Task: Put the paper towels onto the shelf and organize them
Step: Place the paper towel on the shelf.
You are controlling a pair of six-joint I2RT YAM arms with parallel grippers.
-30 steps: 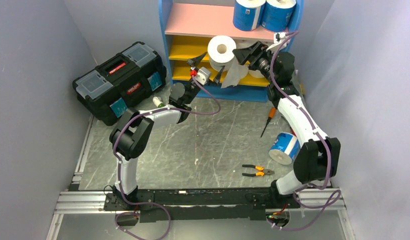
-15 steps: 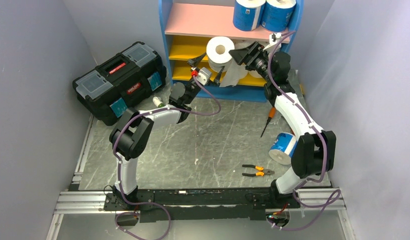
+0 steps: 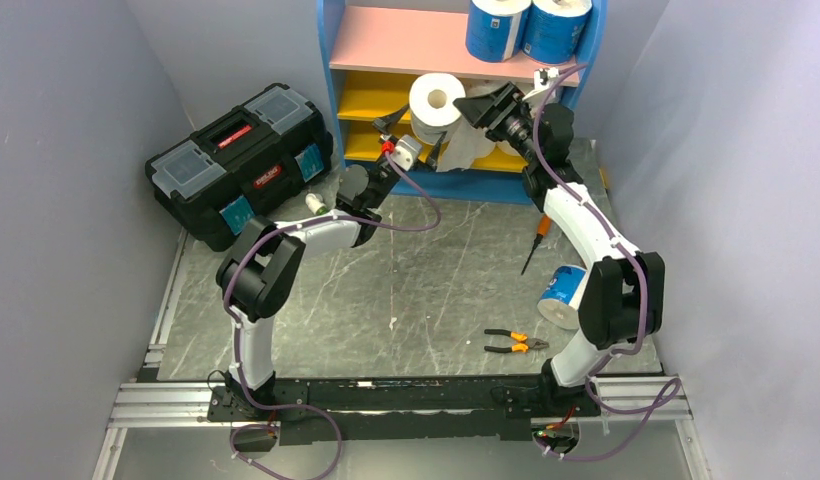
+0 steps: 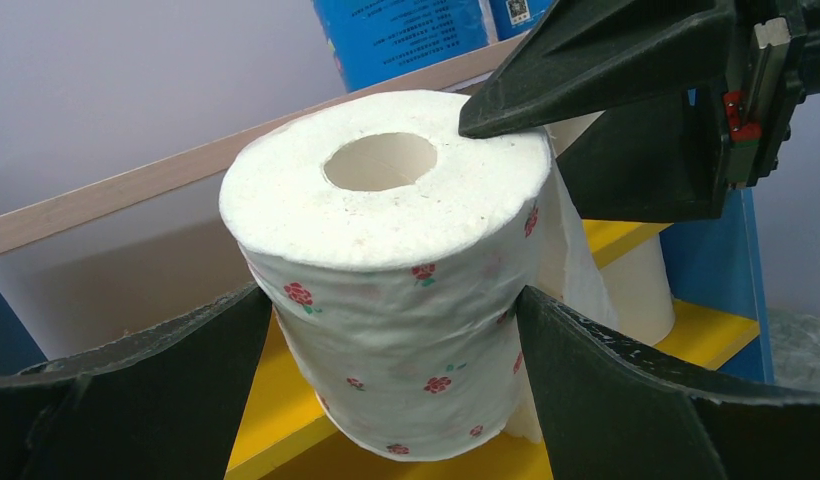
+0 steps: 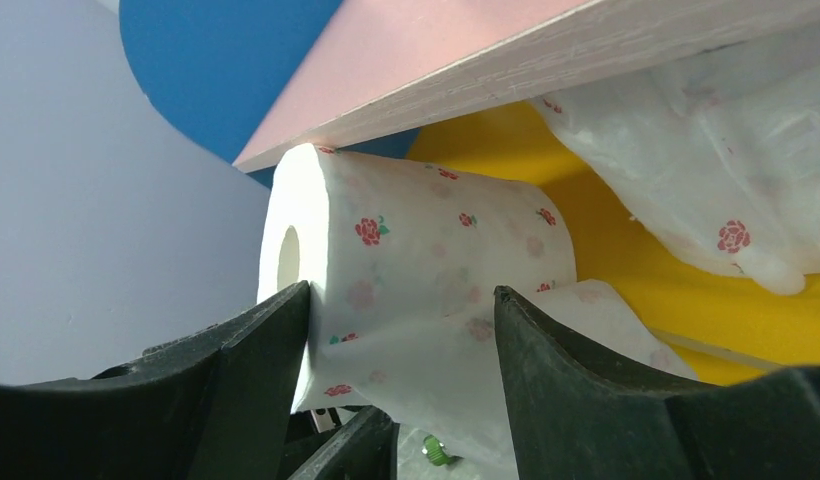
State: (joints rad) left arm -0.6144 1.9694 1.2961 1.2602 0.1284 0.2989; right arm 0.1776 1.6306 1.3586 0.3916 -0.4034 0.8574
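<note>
At 12 o'clock in the overhead view, under the shelf's (image 3: 386,40) pink top board at the front edge of its upper yellow board: a rose-printed paper towel roll (image 3: 435,100), loose sheet (image 3: 468,148) trailing at 5 o'clock. Flanked from 7 o'clock by the wide-open left end effector (image 4: 391,290) and straddled from 3 o'clock by the right end effector (image 5: 401,292), one fingertip (image 4: 516,100) on the end face near the core; impossible to tell whether clamped. Elsewhere, two blue-wrapped rolls (image 3: 496,28) upright at 1 o'clock on the top board, another blue-wrapped roll (image 3: 564,297) lying at 4 o'clock on the bench (image 3: 386,280).
</note>
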